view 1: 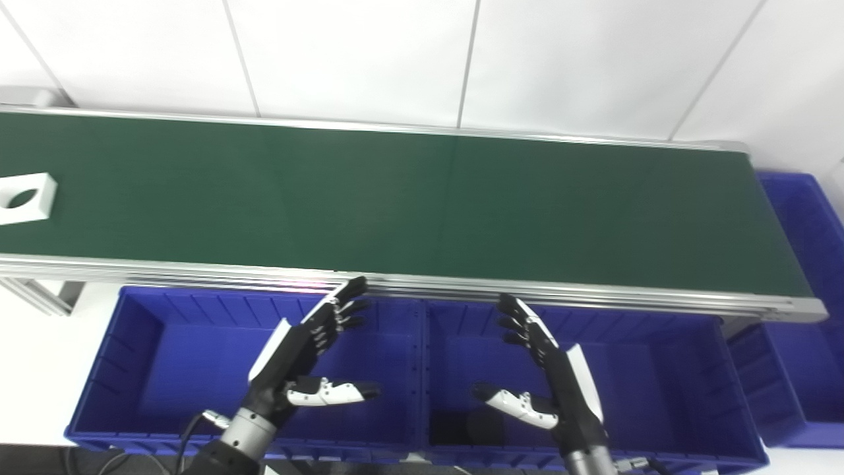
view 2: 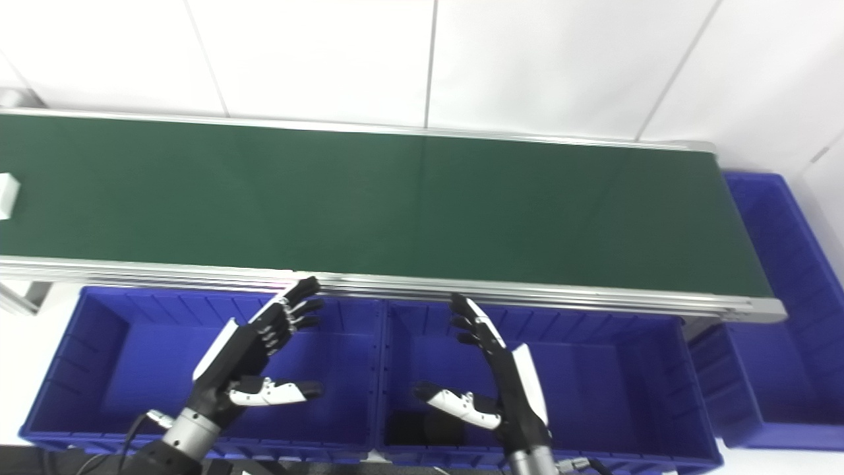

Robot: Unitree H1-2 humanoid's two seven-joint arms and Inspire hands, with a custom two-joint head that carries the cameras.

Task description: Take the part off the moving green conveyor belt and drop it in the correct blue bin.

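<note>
a: left eye view, what room was there?
b: the green conveyor belt (view 1: 409, 204) ran bare nearly edge to edge. the white part (view 1: 25, 198), a block with a round hole, lay at its far left end. two blue bins sat under the near rail: left bin (view 1: 158, 310), right bin (view 1: 659, 330).
a: and the right eye view?
b: the part (view 2: 6, 195) was cut by the frame edge. the left robot hand (view 2: 254, 359) and right robot hand (view 2: 491, 376) hung over the bins, fingers spread, holding nothing.
</note>
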